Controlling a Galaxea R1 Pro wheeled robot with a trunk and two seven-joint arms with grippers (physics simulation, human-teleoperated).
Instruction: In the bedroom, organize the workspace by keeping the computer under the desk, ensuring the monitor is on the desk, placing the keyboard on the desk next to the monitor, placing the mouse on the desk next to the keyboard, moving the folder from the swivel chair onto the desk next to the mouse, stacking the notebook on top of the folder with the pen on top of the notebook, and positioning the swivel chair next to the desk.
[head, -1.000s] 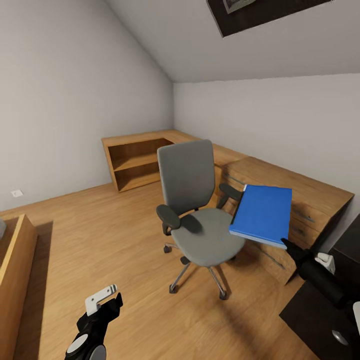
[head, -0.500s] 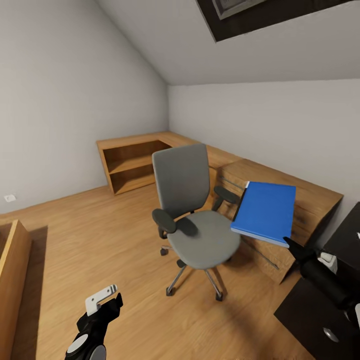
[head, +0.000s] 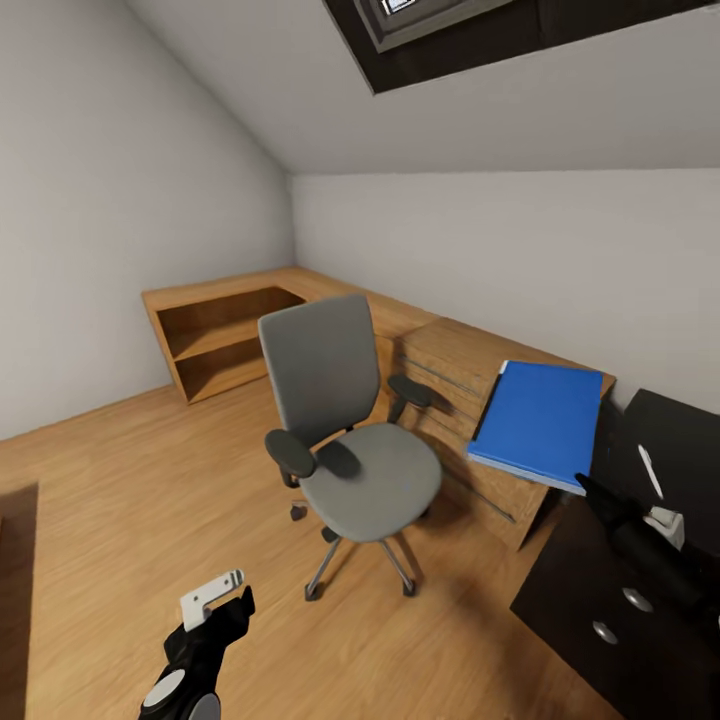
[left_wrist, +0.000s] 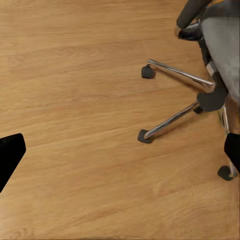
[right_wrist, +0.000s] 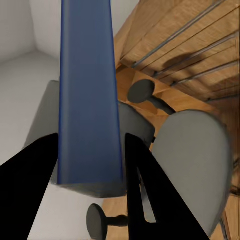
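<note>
Blue folder (head: 540, 422) is pinched at its near edge by the right claw (head: 592, 497), held in the air at three o'clock of the grey swivel chair (head: 345, 430). Left claw (head: 215, 600) hangs spread over the wood floor (head: 120, 500).

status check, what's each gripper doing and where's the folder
Right gripper shut on flat blue folder, held in the air beside grey swivel chair. Left gripper open, nothing in it, low over wood floor. Dark desk at right.

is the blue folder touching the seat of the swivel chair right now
Apart. In the head view the folder is held up by the right gripper, beside the swivel chair, with wooden drawers showing between its edge and the seat.
</note>
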